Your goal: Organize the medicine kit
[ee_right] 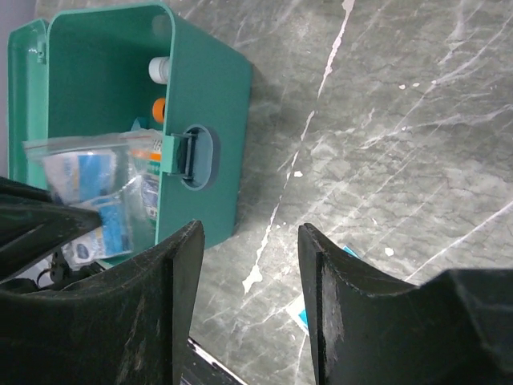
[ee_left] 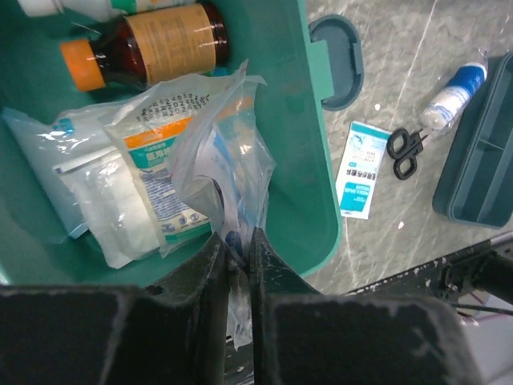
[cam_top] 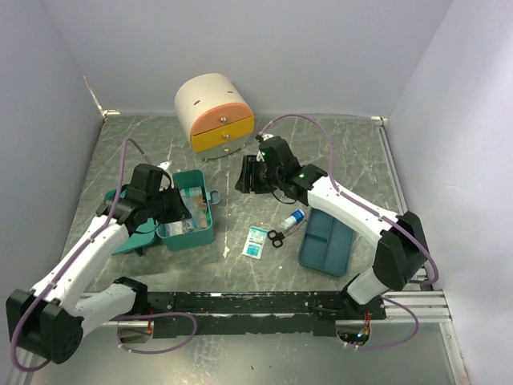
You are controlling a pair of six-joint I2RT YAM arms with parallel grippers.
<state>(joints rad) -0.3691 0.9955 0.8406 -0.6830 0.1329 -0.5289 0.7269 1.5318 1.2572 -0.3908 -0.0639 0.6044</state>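
Left wrist view has the left claw (ee_left: 234, 250) pinched shut on a clear plastic packet (ee_left: 228, 156) over the open medicine kit (ee_left: 314, 168), which sits left of centre on the counter (ee_left: 393, 76), while the right claw (ee_right: 248, 237) hangs apart, holding nothing.

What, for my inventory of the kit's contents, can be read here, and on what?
Nothing is legible.
Orange-striped packet: a row of Chinese characters, too blurred.
Clear pouch in the left tool: blue print, unreadable.
Brown bottle label: blurred.
Blue-and-white sachet on the table: too small.
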